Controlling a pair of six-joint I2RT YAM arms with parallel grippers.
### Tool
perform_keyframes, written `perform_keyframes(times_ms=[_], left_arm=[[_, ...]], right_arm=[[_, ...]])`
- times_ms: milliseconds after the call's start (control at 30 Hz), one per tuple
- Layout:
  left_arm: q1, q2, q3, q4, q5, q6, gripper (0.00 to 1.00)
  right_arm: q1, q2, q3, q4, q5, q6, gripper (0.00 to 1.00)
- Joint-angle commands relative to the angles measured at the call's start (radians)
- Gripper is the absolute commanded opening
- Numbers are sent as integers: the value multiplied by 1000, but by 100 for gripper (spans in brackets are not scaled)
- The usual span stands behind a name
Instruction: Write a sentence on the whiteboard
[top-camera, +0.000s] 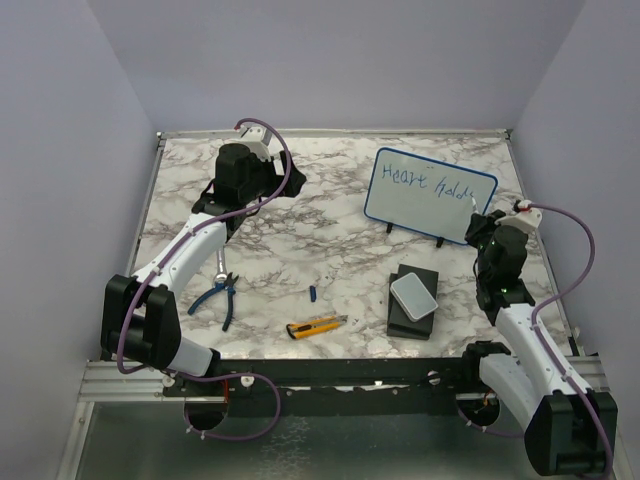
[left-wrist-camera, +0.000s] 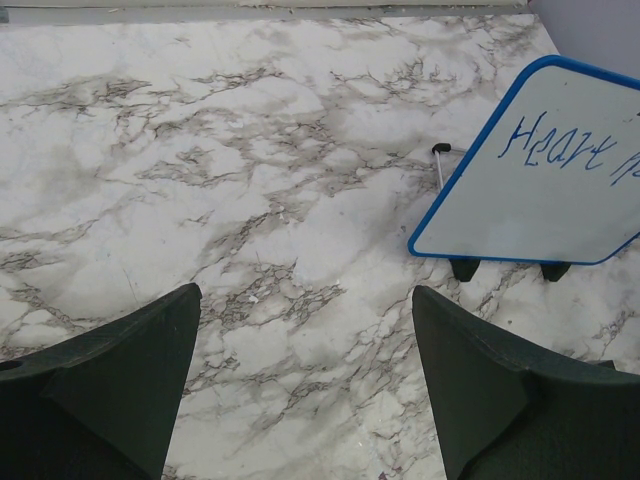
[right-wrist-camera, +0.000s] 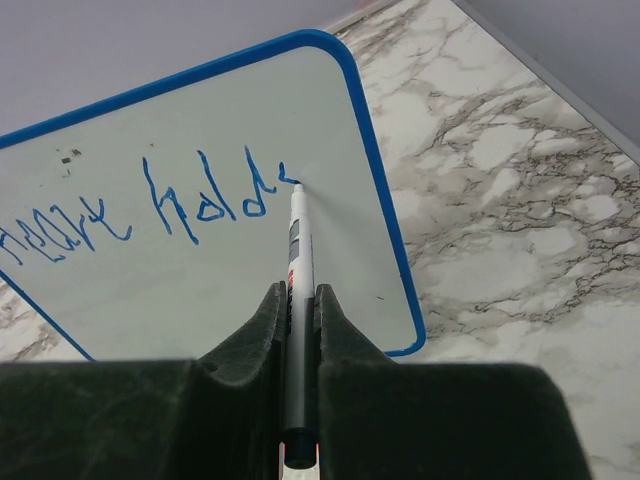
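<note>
The whiteboard (top-camera: 430, 195) stands upright on its black feet (top-camera: 391, 227) in the right rear part of the table (top-camera: 330, 250), well inside the rear metal strip (top-camera: 330, 132).

Top view: the table is white marble with grey veins, enclosed by pale lavender walls (top-camera: 330, 60) at the back and both sides. The sentence (top-camera: 432, 186) runs as one blue line across the upper part of the board. The left arm (top-camera: 185, 255) reaches to the left rear; the right arm (top-camera: 530, 345) reaches to the board's right end. Blue-handled pliers (top-camera: 222, 295), a small blue cap (top-camera: 312, 293) and a yellow utility knife (top-camera: 317, 326) lie toward the near edge. A pale grey box (top-camera: 414, 297) rests on a black box (top-camera: 405, 322) in front of the board. The centre of the table is bare.

Left wrist view: the left pincer (left-wrist-camera: 305, 380) is spread wide above bare marble, holding nothing. The board sits at upper right, well apart from both fingers.

Right wrist view: the right pincer (right-wrist-camera: 298, 298) is pressed together on a marker (right-wrist-camera: 297, 250). The marker tip touches the board just after the last blue letter, near the board's right edge. Bare marble lies to the right of that edge, up to the table edge and wall.
</note>
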Motion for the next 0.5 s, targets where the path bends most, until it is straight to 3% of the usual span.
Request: perform_keyframes(times_ms=[0,467], left_arm=[[10,-31,-12,18,16,-3,87],[11,-32,-12,17,17,-4,88]], right_arm=[[-8,-9,15,-50,62,12,1],[-8,28,32,-64,11,7,1]])
